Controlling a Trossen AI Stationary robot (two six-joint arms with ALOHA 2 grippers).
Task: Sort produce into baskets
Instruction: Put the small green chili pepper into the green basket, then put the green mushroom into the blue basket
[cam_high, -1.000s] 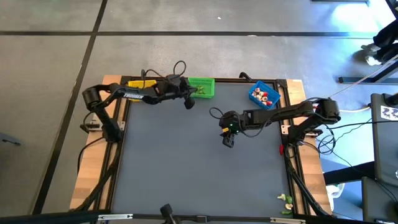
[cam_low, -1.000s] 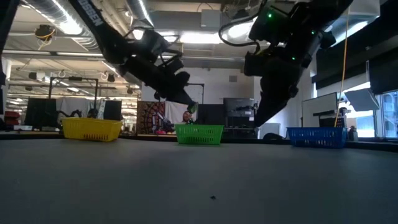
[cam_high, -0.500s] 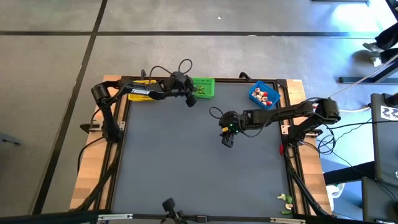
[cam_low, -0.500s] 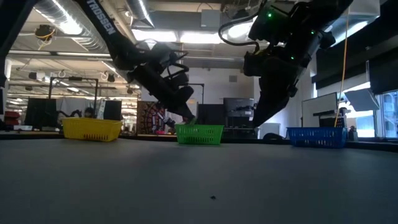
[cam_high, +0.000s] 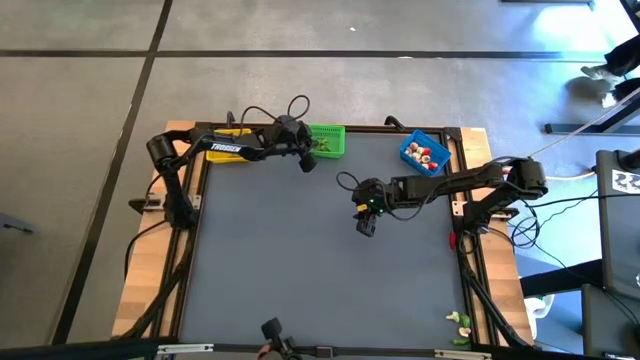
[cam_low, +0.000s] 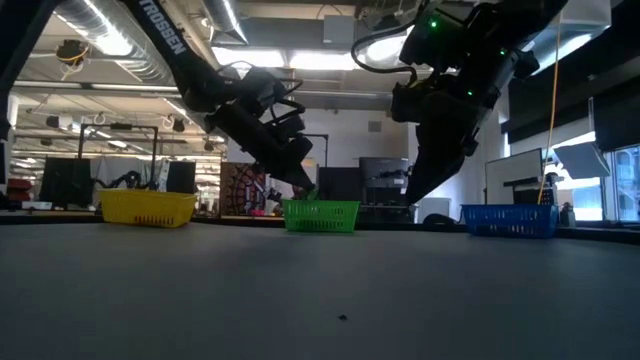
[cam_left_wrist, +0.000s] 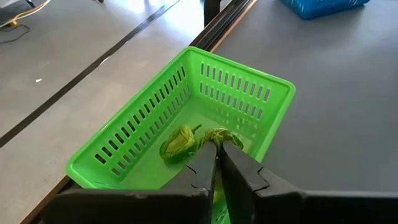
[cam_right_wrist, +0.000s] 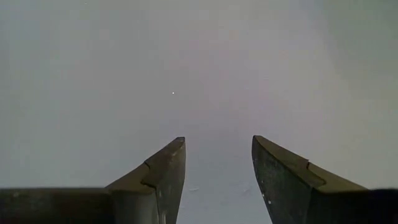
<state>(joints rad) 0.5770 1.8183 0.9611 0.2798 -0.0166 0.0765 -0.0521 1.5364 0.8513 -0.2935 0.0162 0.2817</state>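
High view, green basket (cam_high: 326, 139) holding green produce (cam_high: 324, 146), blue basket (cam_high: 425, 151) red pieces (cam_high: 424, 152)

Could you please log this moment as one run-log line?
left gripper: over green basket, shut on green piece | right gripper: open, empty, above table | blue basket: holds produce

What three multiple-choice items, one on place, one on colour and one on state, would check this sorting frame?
1. The left tool is over which basket?
A. yellow
B. green
C. blue

2. What colour is the piece pinched in the left tool?
A. red
B. cream
C. green

3. How does the right tool stand?
A. open and empty
B. shut on a red piece
C. shut and empty

Answers:
1 B: the left wrist view looks past the tool into the green basket.
2 C: a green piece sits at the fingertips, beside another green piece in the basket.
3 A: its fingers stand apart above bare table.
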